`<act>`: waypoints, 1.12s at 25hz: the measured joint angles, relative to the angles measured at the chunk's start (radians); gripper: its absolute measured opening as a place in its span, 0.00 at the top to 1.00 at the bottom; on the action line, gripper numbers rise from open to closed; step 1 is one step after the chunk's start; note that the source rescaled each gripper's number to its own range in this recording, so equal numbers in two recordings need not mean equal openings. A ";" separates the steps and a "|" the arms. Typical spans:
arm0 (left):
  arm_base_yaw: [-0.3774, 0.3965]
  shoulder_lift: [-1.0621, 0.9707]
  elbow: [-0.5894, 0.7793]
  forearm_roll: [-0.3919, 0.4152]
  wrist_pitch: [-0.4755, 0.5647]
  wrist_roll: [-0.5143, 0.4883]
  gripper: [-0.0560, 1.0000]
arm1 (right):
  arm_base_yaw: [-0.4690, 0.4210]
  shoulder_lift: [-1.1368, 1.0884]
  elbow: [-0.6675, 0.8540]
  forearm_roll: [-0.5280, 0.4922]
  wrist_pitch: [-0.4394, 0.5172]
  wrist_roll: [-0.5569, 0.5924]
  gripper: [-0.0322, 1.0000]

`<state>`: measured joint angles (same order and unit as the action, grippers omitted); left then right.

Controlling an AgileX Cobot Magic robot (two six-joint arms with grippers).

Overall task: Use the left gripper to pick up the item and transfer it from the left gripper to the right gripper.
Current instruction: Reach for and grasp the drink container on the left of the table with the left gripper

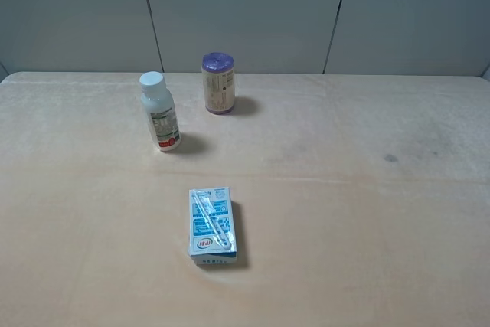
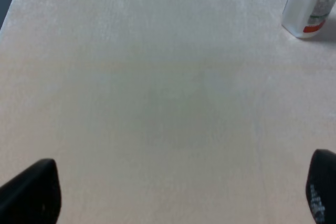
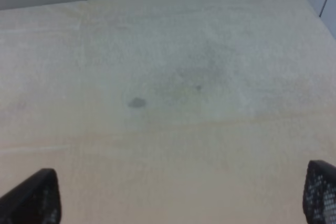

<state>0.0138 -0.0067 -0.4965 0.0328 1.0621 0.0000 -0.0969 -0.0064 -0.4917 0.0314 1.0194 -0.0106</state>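
The item, a small white bottle (image 1: 160, 121) with a white cap and a green-and-red label, stands upright on the table at the left of centre in the high view. Its lower part (image 2: 308, 10) shows in the left wrist view, well ahead of the fingertips. My left gripper (image 2: 178, 195) is open over bare table, its black fingertips (image 2: 32, 192) wide apart and empty. My right gripper (image 3: 181, 195) is open too, above bare table with nothing between its fingertips (image 3: 321, 192). Neither arm shows in the high view.
A purple-lidded beige jar (image 1: 218, 83) stands behind and to the right of the bottle. A flat blue-and-white carton (image 1: 211, 225) lies nearer the front. A small dark spot (image 1: 390, 158) marks the tan table (image 1: 367, 227) on the right, and grey wall panels stand behind.
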 joint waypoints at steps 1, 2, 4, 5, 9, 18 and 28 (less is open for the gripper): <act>0.000 0.000 0.000 0.000 0.000 0.000 0.17 | 0.000 0.000 0.000 0.000 0.000 0.000 0.00; 0.000 0.000 0.000 0.000 0.000 0.000 0.17 | 0.000 0.000 0.000 0.000 0.000 0.000 0.00; 0.000 0.000 0.000 0.000 0.000 0.000 0.17 | 0.000 0.000 0.000 0.000 0.000 0.000 0.00; 0.000 0.000 0.000 0.000 0.000 0.000 0.17 | 0.000 0.000 0.000 0.000 0.000 0.000 0.00; 0.000 0.000 0.000 0.000 0.000 0.000 0.17 | 0.000 0.000 0.000 0.000 0.000 0.000 0.00; 0.000 0.000 0.000 0.000 0.000 0.000 0.17 | 0.000 0.000 0.000 0.000 0.000 0.000 0.00; 0.000 0.000 0.000 -0.001 0.000 0.000 0.10 | 0.000 0.000 0.000 0.000 0.000 0.000 0.00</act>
<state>0.0138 -0.0067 -0.4965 0.0322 1.0621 0.0000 -0.0969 -0.0064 -0.4917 0.0314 1.0191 -0.0106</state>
